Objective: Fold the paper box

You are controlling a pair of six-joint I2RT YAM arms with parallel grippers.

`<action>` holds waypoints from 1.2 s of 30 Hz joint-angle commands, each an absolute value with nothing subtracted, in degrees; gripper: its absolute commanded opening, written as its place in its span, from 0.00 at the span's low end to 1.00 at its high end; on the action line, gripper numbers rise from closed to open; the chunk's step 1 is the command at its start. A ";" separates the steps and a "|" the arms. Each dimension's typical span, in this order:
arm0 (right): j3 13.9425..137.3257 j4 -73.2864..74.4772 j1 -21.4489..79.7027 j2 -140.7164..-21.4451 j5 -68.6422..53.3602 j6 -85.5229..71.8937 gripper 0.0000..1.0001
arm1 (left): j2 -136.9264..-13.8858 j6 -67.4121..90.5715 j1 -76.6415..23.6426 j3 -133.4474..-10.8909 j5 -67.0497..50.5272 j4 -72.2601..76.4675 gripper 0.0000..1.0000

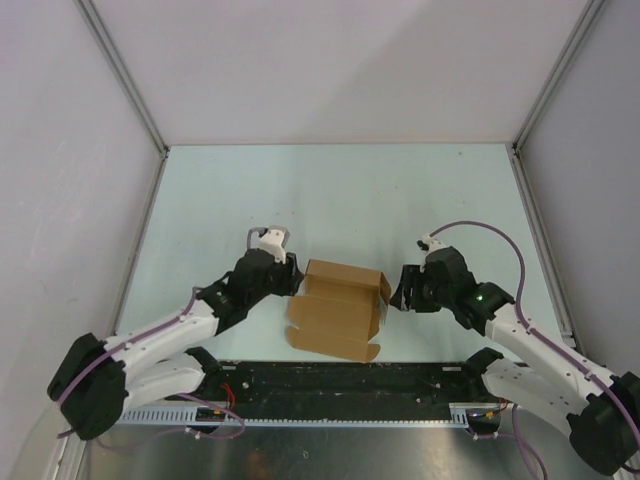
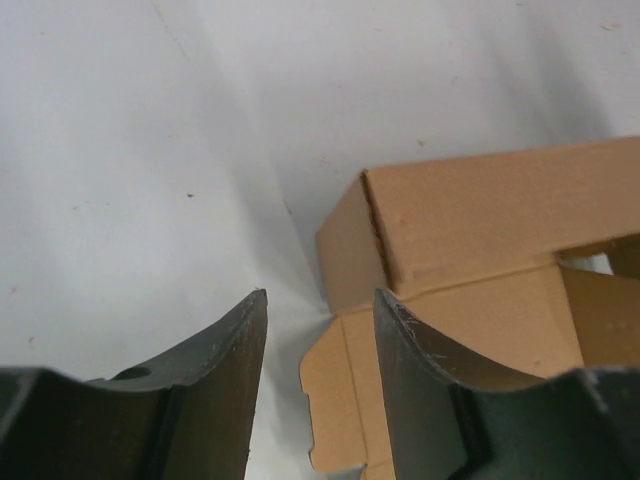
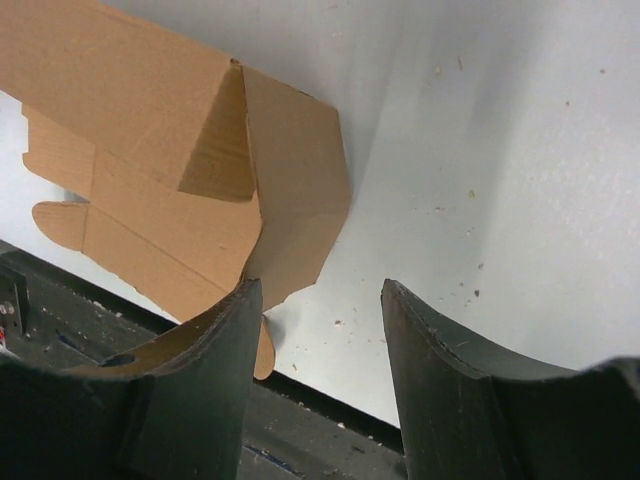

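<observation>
The paper box (image 1: 338, 308) is a brown cardboard mailer, partly folded, lying near the table's front edge between the two arms. Its back wall and side walls stand up, and a front panel with a small tab lies flat. My left gripper (image 1: 293, 275) is open at the box's left corner. In the left wrist view the box (image 2: 480, 215) fills the right side. A flat side flap (image 2: 340, 400) shows between the fingers of the left gripper (image 2: 320, 300), which clamp nothing. My right gripper (image 1: 398, 290) is open at the right side. Its left finger (image 3: 215, 370) is against the box's right flap (image 3: 295, 180).
A black rail (image 1: 340, 380) runs along the table's near edge just in front of the box and shows in the right wrist view as a dark strip (image 3: 330, 420). White walls with metal posts (image 1: 125, 75) enclose the pale table (image 1: 340, 190).
</observation>
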State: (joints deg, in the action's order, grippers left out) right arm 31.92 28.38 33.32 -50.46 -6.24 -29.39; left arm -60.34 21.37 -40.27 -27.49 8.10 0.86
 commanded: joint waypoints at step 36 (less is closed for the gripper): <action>32.34 34.62 35.86 -49.49 2.64 -40.51 0.54 | -72.94 29.00 -76.64 -25.75 26.19 9.58 0.56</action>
